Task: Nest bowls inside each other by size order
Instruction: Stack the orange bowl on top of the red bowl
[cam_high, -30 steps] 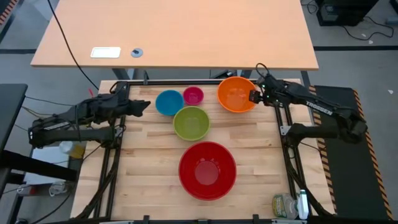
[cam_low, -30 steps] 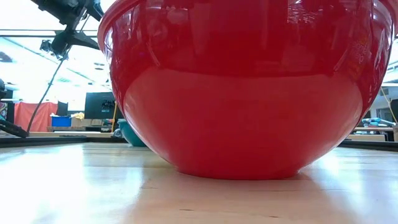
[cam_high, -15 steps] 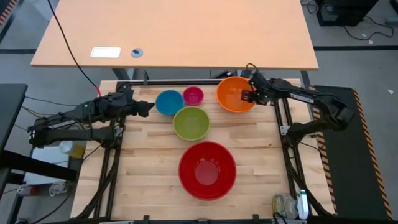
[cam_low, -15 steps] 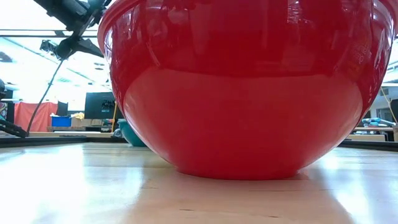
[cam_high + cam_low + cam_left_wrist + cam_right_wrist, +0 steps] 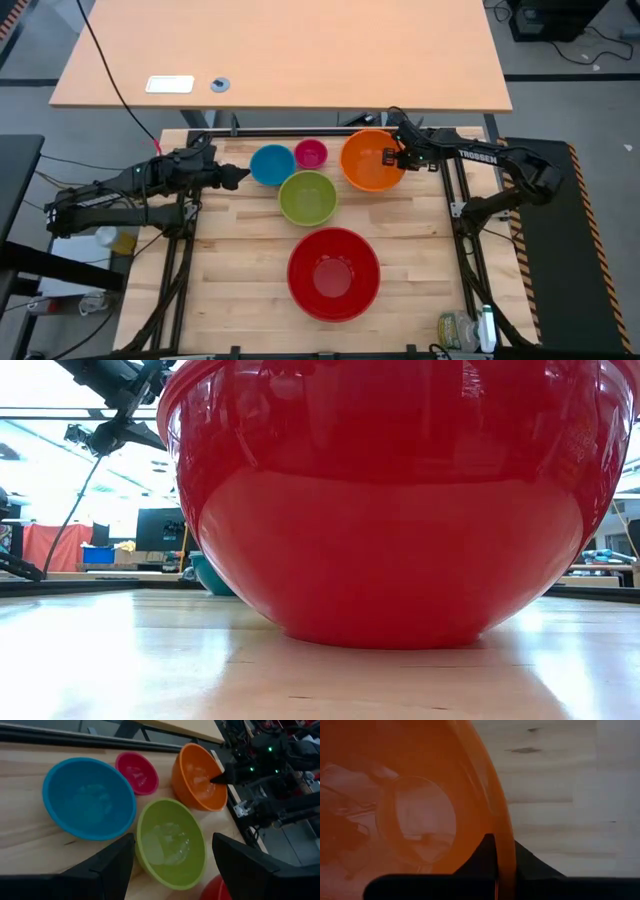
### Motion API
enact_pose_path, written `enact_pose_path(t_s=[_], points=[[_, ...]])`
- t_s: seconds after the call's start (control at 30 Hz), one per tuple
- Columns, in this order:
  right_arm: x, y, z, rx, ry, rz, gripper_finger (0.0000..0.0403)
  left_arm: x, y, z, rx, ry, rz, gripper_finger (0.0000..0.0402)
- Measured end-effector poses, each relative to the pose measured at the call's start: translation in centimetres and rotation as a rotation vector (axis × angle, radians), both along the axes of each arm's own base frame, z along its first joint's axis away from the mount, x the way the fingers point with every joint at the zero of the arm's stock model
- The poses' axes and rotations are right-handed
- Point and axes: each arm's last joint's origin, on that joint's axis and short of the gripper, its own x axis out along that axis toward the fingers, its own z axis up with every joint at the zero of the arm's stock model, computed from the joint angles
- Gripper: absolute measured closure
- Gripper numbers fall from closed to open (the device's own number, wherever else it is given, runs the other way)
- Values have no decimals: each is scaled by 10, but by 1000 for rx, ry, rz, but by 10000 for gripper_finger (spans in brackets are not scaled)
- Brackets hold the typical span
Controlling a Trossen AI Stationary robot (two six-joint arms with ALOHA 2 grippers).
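Five bowls are on the wooden table. The red bowl (image 5: 333,272) stands near the front, the lime green bowl (image 5: 307,197) in the middle, and the blue bowl (image 5: 272,165) and pink bowl (image 5: 311,153) along the far edge. The orange bowl (image 5: 370,160) is at the far right, with my right gripper (image 5: 392,157) shut on its rim. My left gripper (image 5: 236,175) hovers open just left of the blue bowl, touching nothing. In the left wrist view its fingers frame the green bowl (image 5: 170,845). My right gripper pinches the orange bowl's rim (image 5: 503,852) on the side toward the table's right edge, one finger (image 5: 481,854) inside the bowl and one outside. The fingers come down steeply from above. The bowl looks upright, its mouth (image 5: 197,775) facing up; whether it is clear of the table I cannot tell.
The red bowl (image 5: 400,500) fills the low view. A black frame rail (image 5: 300,131) runs along the table's far edge, with a desk (image 5: 280,50) beyond it. A bottle (image 5: 458,330) lies at the near right corner. Bare wood (image 5: 230,260) shows left of the red bowl.
My right gripper has moved toward the table's left edge onto the orange bowl and shut on its right rim. The bowl has shifted a little to the left and nearer. My left gripper has crept slightly toward the blue bowl, still open.
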Motion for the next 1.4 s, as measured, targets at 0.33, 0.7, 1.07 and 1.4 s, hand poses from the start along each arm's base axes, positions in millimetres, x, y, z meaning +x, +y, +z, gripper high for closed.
enact_pose_path(t_s=[0.33, 0.7, 1.07, 1.4], points=[[-2, 21, 28, -93, -76, 133, 389, 6, 1, 11, 118, -74, -66, 131], [20, 84, 70, -158, -355, 388, 388, 7, 1, 14, 187, -76, -94, 131], [92, 158, 108, -173, -358, 719, 387, 9, 1, 20, 243, -120, -143, 131], [160, 228, 95, -61, -120, 1027, 385, 10, 0, 22, 231, -151, -177, 131]])
